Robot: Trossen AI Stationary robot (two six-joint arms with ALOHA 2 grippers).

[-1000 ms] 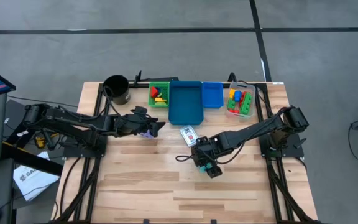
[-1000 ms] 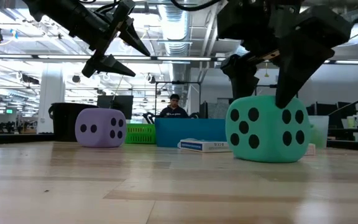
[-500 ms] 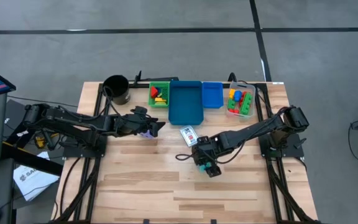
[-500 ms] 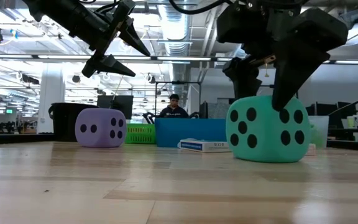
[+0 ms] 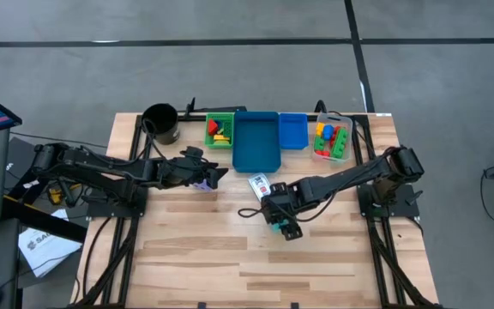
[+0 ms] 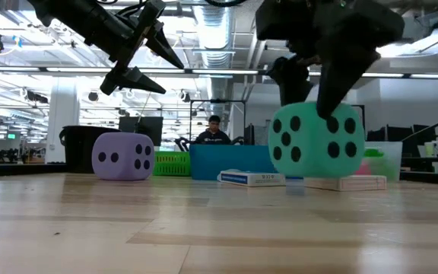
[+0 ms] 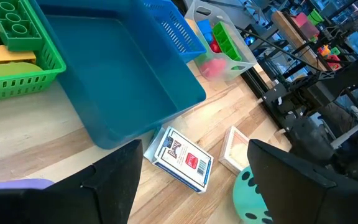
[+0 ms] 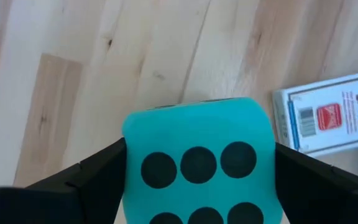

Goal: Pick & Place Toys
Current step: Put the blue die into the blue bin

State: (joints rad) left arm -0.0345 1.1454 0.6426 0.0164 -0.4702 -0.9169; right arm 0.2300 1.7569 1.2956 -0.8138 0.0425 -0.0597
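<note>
At frame centre, our right claw (image 6: 322, 91) grips the cyan die (image 6: 315, 141), raised clear of the table (image 6: 204, 228). At upper left, our left claw (image 6: 139, 53) hangs wide above the purple die (image 6: 122, 156).

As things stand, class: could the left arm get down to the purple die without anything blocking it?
Probably yes. The left gripper hangs open just above the purple die, with only air between them. The green bin and black cup sit farther back, clear of a straight drop.
</note>
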